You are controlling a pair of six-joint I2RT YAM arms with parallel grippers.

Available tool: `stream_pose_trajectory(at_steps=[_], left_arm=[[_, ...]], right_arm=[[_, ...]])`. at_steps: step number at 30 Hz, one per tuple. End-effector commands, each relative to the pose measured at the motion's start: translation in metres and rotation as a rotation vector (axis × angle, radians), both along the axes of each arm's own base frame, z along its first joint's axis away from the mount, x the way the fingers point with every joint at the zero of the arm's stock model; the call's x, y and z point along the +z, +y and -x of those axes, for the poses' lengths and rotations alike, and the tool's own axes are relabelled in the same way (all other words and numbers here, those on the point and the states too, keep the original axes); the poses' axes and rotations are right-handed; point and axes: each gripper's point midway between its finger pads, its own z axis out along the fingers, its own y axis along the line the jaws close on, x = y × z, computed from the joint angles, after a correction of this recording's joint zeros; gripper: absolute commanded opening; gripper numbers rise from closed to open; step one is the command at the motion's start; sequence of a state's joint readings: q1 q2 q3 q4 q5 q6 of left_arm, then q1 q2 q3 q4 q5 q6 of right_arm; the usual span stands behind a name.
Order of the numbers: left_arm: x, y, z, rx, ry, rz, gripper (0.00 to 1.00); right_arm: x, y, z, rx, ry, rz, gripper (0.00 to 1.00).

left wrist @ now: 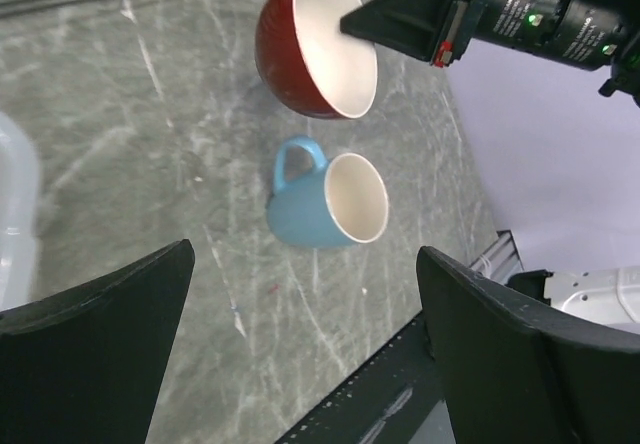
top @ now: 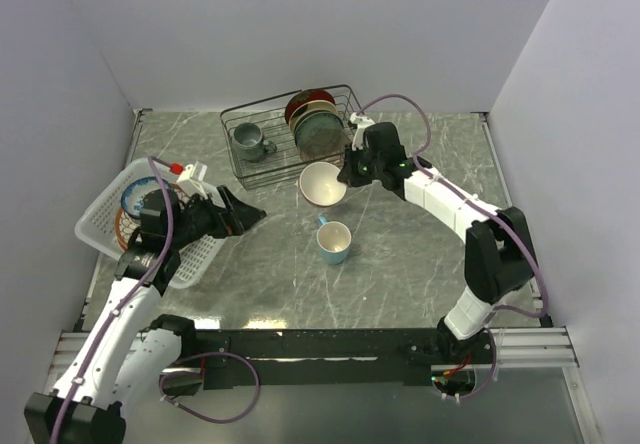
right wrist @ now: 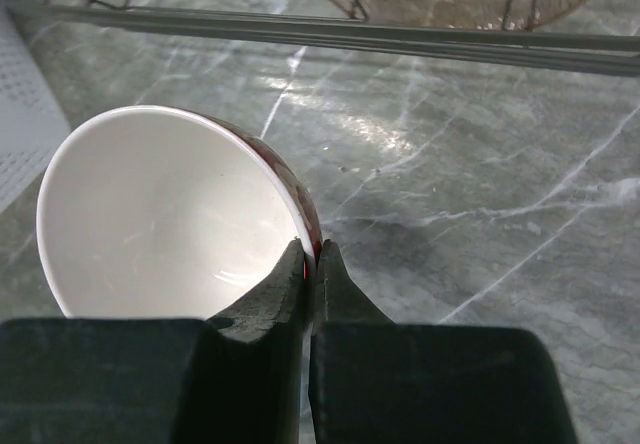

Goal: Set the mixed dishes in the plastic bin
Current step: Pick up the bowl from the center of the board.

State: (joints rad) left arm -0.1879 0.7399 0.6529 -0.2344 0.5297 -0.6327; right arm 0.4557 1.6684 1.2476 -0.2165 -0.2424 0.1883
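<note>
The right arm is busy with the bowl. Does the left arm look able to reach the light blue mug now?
Probably yes: the left pincer is open and faces the mug with nothing between them; the bowl, gripped by the right pincer, is nearer.

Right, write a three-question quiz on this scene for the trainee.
1. True or false: the right gripper is shut on the rim of the red bowl.
2. The light blue mug is: A upside down; B upright on the table; C stacked inside the bowl.
3. Fill in: the left gripper has its jaws ____.
Key: 1 true; 2 B; 3 open.
</note>
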Motion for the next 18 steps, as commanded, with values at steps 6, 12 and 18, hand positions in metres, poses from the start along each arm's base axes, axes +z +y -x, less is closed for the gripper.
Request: stream_pose_trajectory(at_steps=[6,12,18], left_arm=[[0.020,-0.058,-0.018,0.134,0.044,-0.038,0.99],[0.017,-0.103,-0.022,0.263,0.099,-0.122,0.91],[-0.005,-0.114,-0.024,0.413,0.193,-0.263,0.52]], right_arm=[[0.079,0.020,0.051,0.375,-0.240,-0.086,0.00],[0.085,0.011,0.068,0.401,-0.290,-0.075,0.00],[0.096,0.004,0.079,0.400,-0.342,-0.076,0.00]])
